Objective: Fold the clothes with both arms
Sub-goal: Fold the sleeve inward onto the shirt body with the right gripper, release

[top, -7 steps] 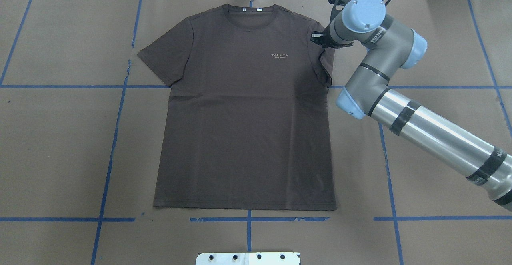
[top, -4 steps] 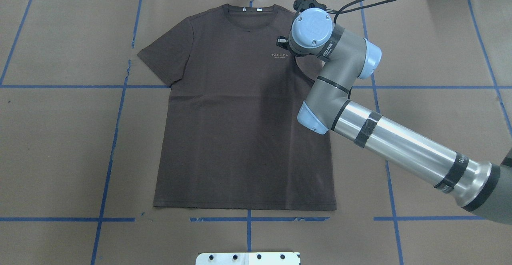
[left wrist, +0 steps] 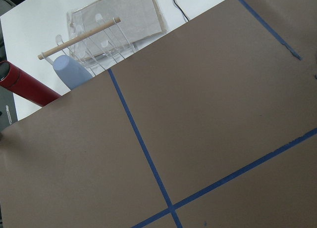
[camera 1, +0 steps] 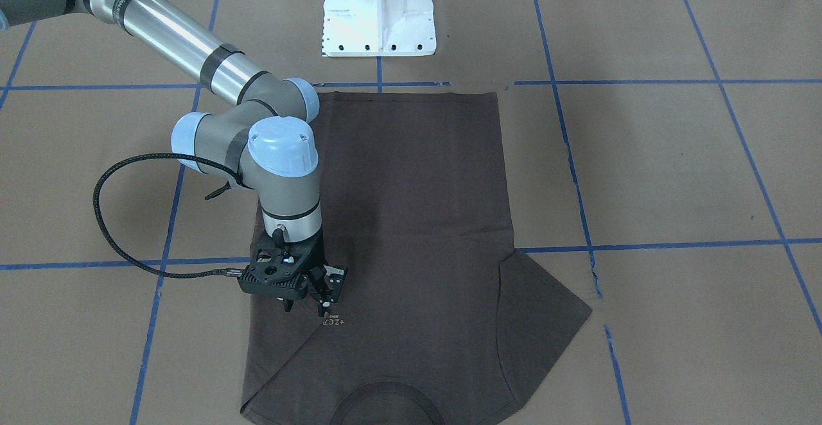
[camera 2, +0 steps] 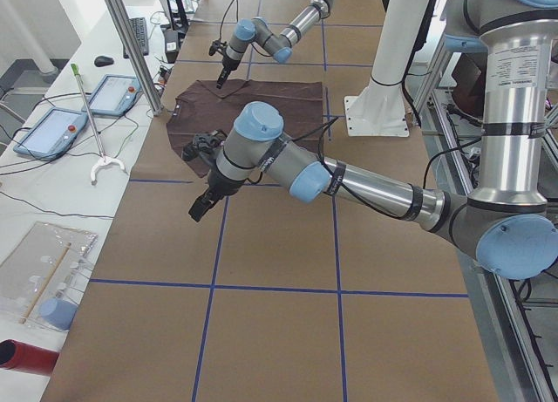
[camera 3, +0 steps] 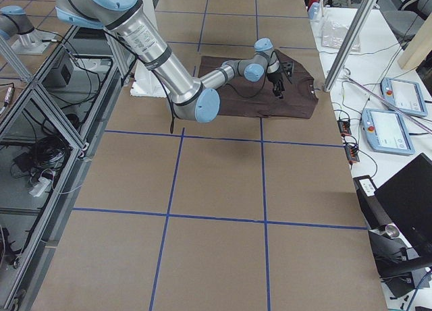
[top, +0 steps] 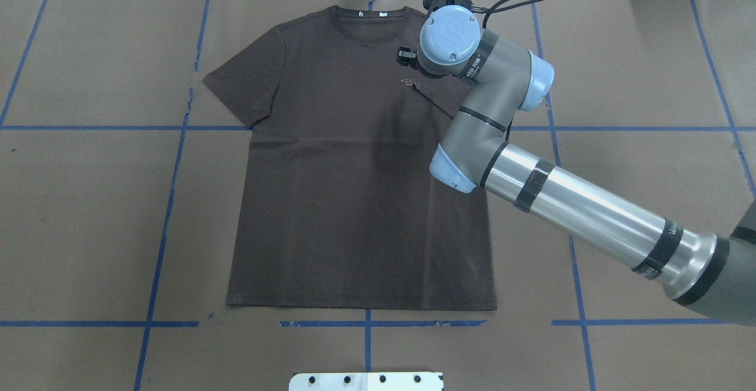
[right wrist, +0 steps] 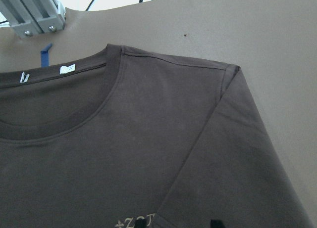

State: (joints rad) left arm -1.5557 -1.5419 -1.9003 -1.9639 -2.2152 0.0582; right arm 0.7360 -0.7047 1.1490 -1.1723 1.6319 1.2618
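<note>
on brown paper, my right gripper releases the t-shirt sleeve, now folded inward; next i lay it flat.

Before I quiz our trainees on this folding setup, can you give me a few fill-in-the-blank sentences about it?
1. The gripper over the T-shirt belongs to the robot's ___ arm.
2. The left gripper hangs off the shirt, over bare ___ paper.
3. The tape lines on the table are ___.
4. The collar points ___ from the robot's white base.

Missing words: right; brown; blue; away
</note>
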